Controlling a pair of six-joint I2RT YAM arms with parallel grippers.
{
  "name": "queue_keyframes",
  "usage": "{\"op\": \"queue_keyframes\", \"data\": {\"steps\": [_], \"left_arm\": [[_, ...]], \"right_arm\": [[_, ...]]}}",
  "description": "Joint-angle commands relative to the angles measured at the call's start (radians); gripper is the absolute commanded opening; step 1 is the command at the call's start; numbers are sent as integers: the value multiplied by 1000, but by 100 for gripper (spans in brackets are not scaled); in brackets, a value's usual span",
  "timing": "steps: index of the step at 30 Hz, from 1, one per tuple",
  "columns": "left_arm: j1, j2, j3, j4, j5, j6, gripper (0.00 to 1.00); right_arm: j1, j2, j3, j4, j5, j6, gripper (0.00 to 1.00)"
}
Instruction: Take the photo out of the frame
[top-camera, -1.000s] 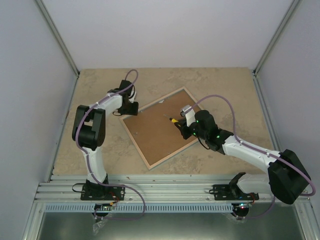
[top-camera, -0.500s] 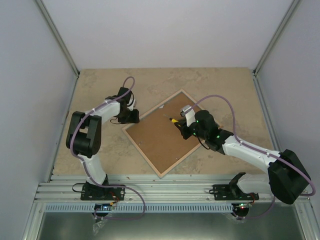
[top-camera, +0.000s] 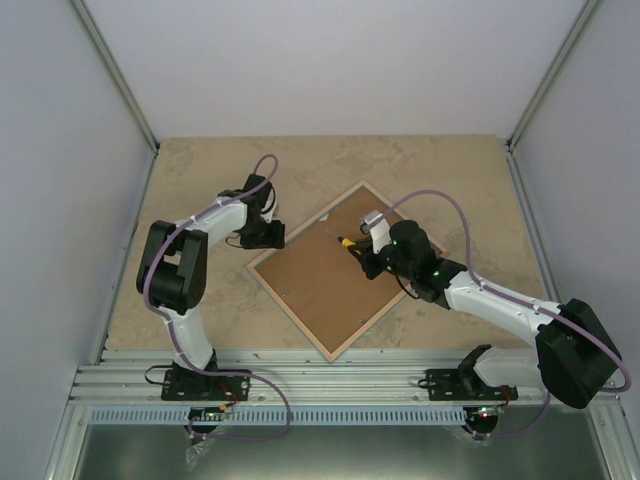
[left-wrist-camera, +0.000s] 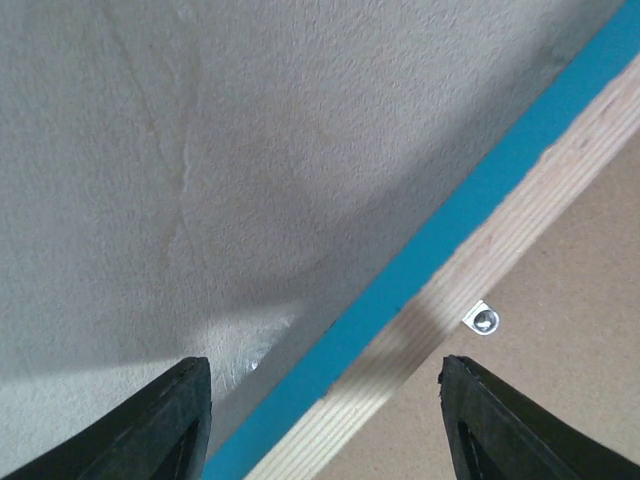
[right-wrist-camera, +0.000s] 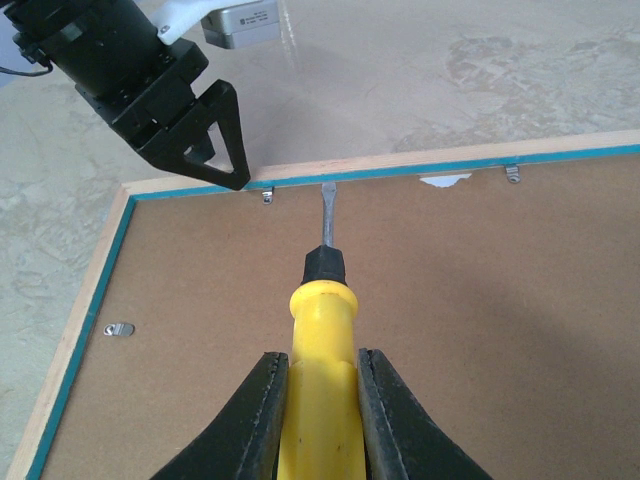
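Note:
The frame (top-camera: 325, 285) lies face down on the table, brown backing board up, edged in pale wood and turquoise (left-wrist-camera: 470, 210). The photo is hidden under the board. My left gripper (top-camera: 262, 236) hangs open over the frame's upper-left edge (left-wrist-camera: 322, 372), one finger on each side of the turquoise strip, touching nothing. My right gripper (top-camera: 368, 256) is shut on a yellow-handled screwdriver (right-wrist-camera: 320, 310). Its blade is held above the board, with the tip short of a metal clip at the far edge. One left finger (right-wrist-camera: 215, 140) stands just beyond that clip.
More small metal clips sit along the board's rim (right-wrist-camera: 513, 173) (right-wrist-camera: 119, 329) (left-wrist-camera: 482, 320). A small white patch (right-wrist-camera: 445, 181) shows at the far edge. Grey walls close in the beige table (top-camera: 200, 180) on three sides, and a rail runs along the near side.
The frame has slid and turned, its near corner now further right and closer to the arms. My left gripper moved toward the near side with its edge and its jaws widened. The right arm stayed still.

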Motion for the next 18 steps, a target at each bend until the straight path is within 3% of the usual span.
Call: {"op": "queue_keyframes", "data": {"steps": [1,11,18], "left_arm": [[-1,30,18,-22,5,28,64],[-6,44,-4,-8,51,28,54],[-6,26,-41,5,44,-6,36]], "right_arm": [[-6,-17,0,14,0,-10,1],[-6,2,6,31,-11,-12,0],[-6,19,16,42,-26,-12,0]]}}
